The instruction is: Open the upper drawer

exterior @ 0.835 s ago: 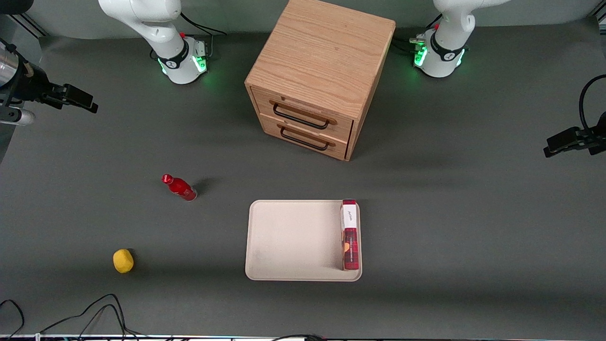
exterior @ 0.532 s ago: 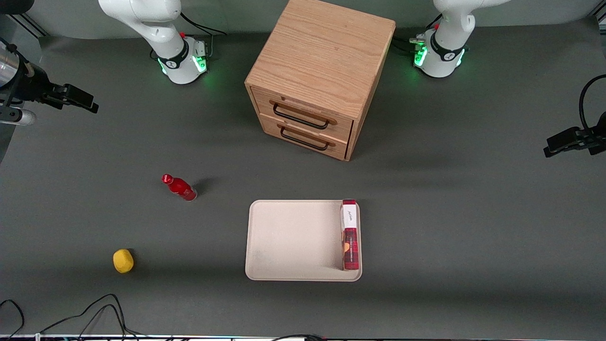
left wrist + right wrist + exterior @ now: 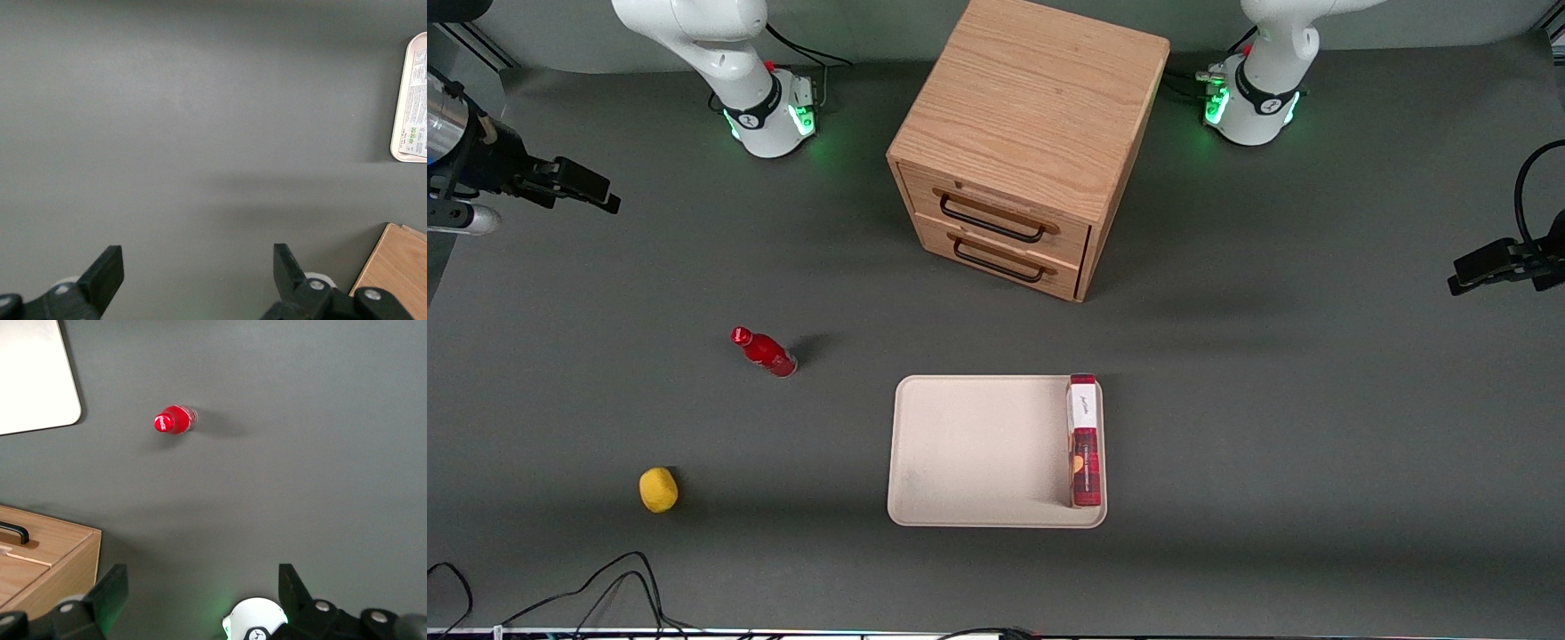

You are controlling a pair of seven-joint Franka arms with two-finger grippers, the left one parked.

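Sitting shut in the wooden cabinet (image 3: 1032, 133), the upper drawer (image 3: 996, 209) looked rigid and likely slid stiffly; its thin black bar handle (image 3: 991, 222) was the place to hook. The gripper (image 3: 200, 600) hung with fingers spread, well apart toward the working arm's end. A red bottle (image 3: 765, 352), yellow object (image 3: 658, 490) and tray (image 3: 978, 449) lay nearer the camera, blocking nothing.

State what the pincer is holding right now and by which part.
Nothing. The pincer is open and empty, high above the table toward the working arm's end, well away from the upper drawer.
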